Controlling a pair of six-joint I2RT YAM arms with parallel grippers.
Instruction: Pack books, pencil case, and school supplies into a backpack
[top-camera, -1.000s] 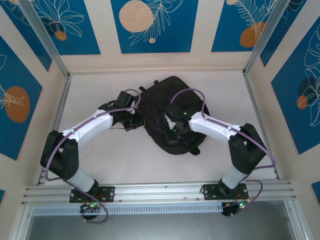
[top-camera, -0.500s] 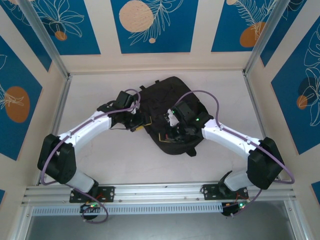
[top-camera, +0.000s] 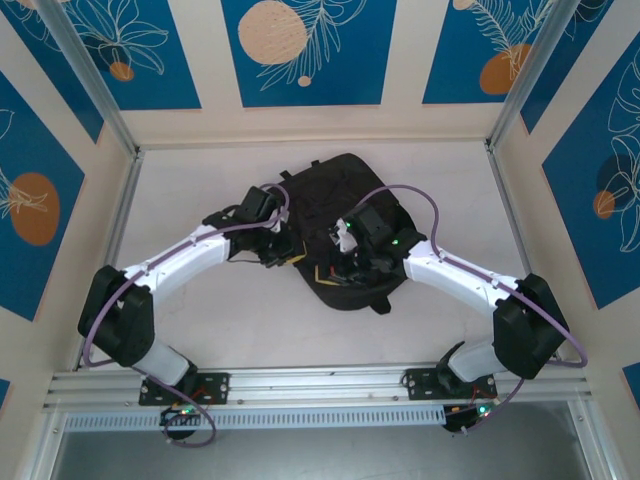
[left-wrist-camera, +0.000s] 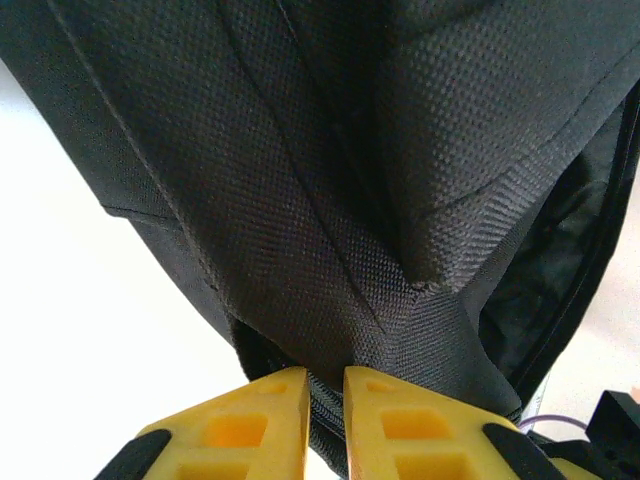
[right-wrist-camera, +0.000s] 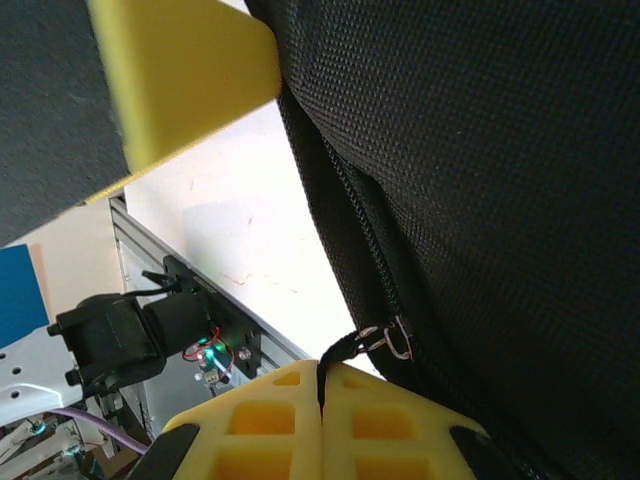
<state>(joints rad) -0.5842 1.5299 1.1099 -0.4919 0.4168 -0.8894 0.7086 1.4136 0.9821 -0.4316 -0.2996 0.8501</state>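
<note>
- Top external view: the backpack (top-camera: 335, 190) lies on the white table (top-camera: 230, 325), a little toward 12 o'clock from its middle, and both arms reach in to its near half.
- The left gripper (top-camera: 290, 256) meets the bag at about its 8 o'clock edge. The right gripper (top-camera: 346, 270) is over the bag's 6 o'clock end.
- Left wrist view: the left gripper (left-wrist-camera: 325, 378) has its yellow fingers (left-wrist-camera: 395, 425) drawn almost together, with only a slit between them. They are over the bag's black woven edge, where a line of zip teeth runs into the slit.
- Right wrist view: the right gripper (right-wrist-camera: 320, 378) has its fingers pressed flat together, clamped on the black zip pull (right-wrist-camera: 342, 350). The pull's metal slider sits just past the fingertips at 1 o'clock, on the zip track climbing the bag's side.
</note>
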